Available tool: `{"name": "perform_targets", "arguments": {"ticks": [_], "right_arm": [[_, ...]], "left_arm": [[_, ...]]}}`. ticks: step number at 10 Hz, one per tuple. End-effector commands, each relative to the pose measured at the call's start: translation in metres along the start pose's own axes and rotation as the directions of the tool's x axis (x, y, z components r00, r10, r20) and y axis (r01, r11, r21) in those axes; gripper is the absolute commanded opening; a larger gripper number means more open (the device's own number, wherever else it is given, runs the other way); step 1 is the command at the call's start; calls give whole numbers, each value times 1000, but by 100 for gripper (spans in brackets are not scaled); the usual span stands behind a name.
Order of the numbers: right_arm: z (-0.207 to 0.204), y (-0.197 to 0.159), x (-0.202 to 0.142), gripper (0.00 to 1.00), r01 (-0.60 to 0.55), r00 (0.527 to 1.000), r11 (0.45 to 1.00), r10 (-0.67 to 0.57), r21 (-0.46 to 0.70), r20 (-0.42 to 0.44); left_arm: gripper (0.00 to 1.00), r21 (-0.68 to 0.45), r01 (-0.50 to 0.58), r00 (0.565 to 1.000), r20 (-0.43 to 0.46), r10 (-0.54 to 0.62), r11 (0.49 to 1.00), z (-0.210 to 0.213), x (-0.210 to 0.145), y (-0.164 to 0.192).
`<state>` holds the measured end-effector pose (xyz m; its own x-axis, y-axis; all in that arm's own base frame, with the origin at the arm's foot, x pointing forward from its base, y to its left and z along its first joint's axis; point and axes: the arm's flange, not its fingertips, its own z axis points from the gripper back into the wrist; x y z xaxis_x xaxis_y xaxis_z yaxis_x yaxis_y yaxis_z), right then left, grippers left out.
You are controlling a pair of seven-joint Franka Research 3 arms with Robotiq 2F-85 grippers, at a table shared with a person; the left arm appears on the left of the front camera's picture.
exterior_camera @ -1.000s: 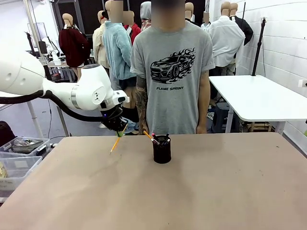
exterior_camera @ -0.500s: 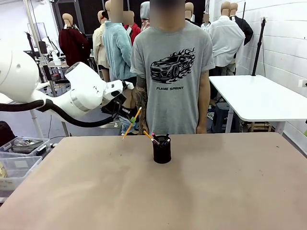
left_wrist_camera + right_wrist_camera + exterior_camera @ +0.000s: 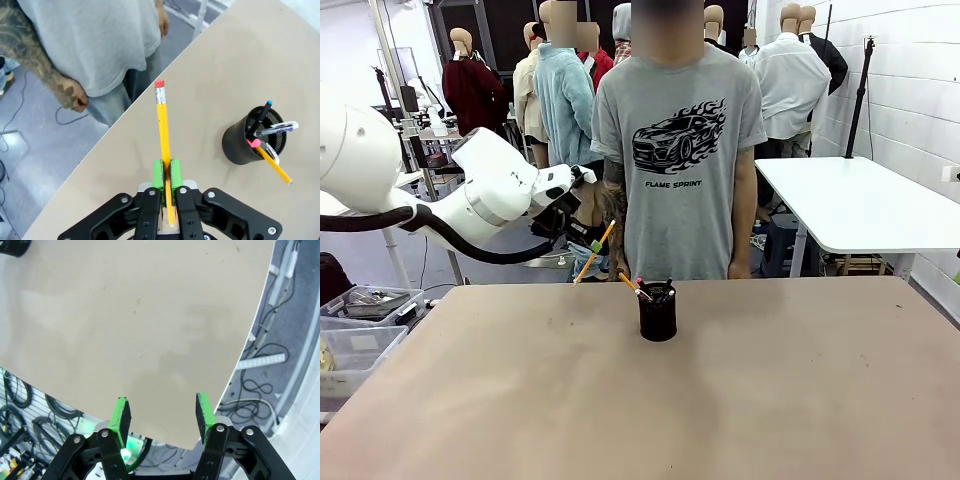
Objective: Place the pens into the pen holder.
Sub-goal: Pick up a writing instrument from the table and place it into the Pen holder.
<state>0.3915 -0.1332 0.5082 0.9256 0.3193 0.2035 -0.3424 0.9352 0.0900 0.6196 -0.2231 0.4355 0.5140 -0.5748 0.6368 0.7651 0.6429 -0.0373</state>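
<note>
In the front view, our left pincer (image 3: 588,237) is raised above the far left part of the light brown tabletop (image 3: 640,400) and is clamped on the yellow-orange wooden pencil (image 3: 593,252), which hangs tilted with its lower end toward the left. The small black cylindrical metal-mesh pen holder (image 3: 658,313) stands near the far edge, to the right of the pincer and lower than it, in front of a person in a grey printed T-shirt (image 3: 680,150). Some pens already stick out of its rim.

In the left wrist view, the green pads (image 3: 158,173) press on the lower part of the pencil (image 3: 162,130), and its pink eraser end points away from us. The pen holder (image 3: 250,140) is off to the right on the tabletop (image 3: 210,75), with a black pen with a blue end (image 3: 261,116), a silver-white pen (image 3: 279,128) and another yellow pencil (image 3: 274,162) inside, leaning over the rim.

In the right wrist view, our right pincer (image 3: 161,415) has its green pads apart and holds nothing, above a bare corner of the tabletop (image 3: 125,315).

For this step we think the left arm must carry the pencil over the cup opening, turn it close to upright, lower one end into the free part of the mouth, and let go only when the end is below the rim, so the leaning pens are not pushed out.
</note>
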Motion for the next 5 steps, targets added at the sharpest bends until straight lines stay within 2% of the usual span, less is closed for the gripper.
{"name": "perform_targets", "arguments": {"ticks": [1,2,5], "right_arm": [[-3,0,-1,66,-2,1000,1000,2,-15,1],[-3,0,-1,66,-2,1000,1000,2,-15,1],[-3,0,-1,66,-2,1000,1000,2,-15,1]], "left_arm": [[0,-60,79,994,74,-75,995,2,7,-10],[0,0,0,1000,0,0,1000,0,0,0],[0,-145,159,958,260,-117,977,7,13,-6]]}}
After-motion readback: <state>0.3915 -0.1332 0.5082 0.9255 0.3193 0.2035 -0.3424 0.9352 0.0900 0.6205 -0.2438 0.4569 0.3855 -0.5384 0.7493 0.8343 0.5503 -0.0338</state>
